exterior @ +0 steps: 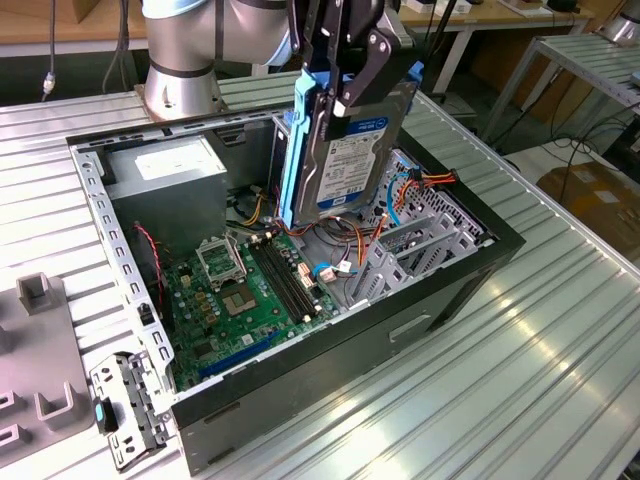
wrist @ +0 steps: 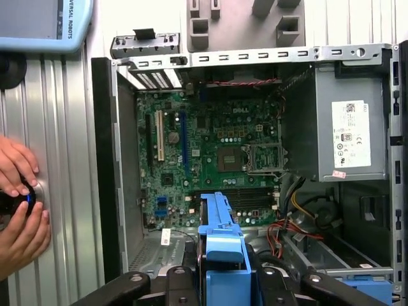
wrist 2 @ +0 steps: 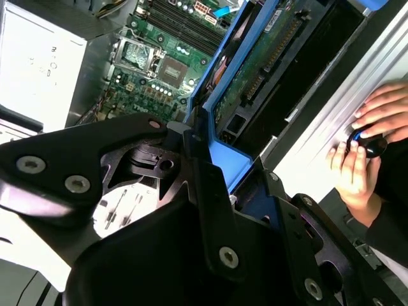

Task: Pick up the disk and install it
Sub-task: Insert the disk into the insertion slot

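The disk (exterior: 352, 150), a grey metal drive with a white label and a blue bracket along its edges, hangs upright and slightly tilted above the open computer case (exterior: 455, 290). My gripper (exterior: 336, 92) is shut on the disk's upper end, its black fingers (exterior: 372, 52) clamping both faces. The disk's lower edge is over the region between the motherboard (exterior: 240, 295) and the metal drive cage (exterior: 425, 235). In the second wrist view the disk's green circuit side (wrist 2: 258, 60) shows past the gripper. In the first wrist view the blue bracket (wrist: 221, 239) sits between the fingers.
A large grey metal box with a white sticker (exterior: 165, 175) fills the case's far corner. Orange and red cables (exterior: 425, 183) lie by the cage. A metal panel with a small blue latch (exterior: 101, 413) and grey fixtures (exterior: 40, 350) rest on the table. A person's hands (wrist: 19, 204) touch the table beside the case.
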Available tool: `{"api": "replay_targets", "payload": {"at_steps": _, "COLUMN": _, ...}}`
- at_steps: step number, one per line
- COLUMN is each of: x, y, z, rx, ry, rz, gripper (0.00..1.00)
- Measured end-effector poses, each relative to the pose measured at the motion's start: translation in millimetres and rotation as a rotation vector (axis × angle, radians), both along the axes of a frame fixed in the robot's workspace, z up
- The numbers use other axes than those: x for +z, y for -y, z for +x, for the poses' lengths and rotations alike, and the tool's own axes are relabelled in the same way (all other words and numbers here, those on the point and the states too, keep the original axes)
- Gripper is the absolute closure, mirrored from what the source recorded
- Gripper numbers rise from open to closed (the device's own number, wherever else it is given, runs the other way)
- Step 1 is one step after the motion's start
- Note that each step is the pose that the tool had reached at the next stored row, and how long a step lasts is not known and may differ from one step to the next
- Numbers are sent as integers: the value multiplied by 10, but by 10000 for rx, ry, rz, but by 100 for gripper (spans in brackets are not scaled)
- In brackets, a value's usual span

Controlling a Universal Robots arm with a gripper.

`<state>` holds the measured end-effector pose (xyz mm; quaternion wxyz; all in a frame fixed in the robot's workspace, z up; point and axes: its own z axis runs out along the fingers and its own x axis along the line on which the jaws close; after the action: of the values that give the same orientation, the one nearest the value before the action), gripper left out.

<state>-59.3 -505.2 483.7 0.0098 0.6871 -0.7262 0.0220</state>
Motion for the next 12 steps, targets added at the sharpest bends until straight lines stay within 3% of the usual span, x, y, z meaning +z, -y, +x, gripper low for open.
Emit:
{"api": "replay_targets", "payload": {"at_steps": 5, "x": -5, "y": 90, "z": 7, "rx": 0, "ry": -1, "rz": 0, "gripper": 63}}
{"api": "replay_targets", "payload": {"at_steps": 12, "x": -6, "y": 122, "z": 91, "rx": -1, "ry": -1, "rz": -1, "gripper": 63}}
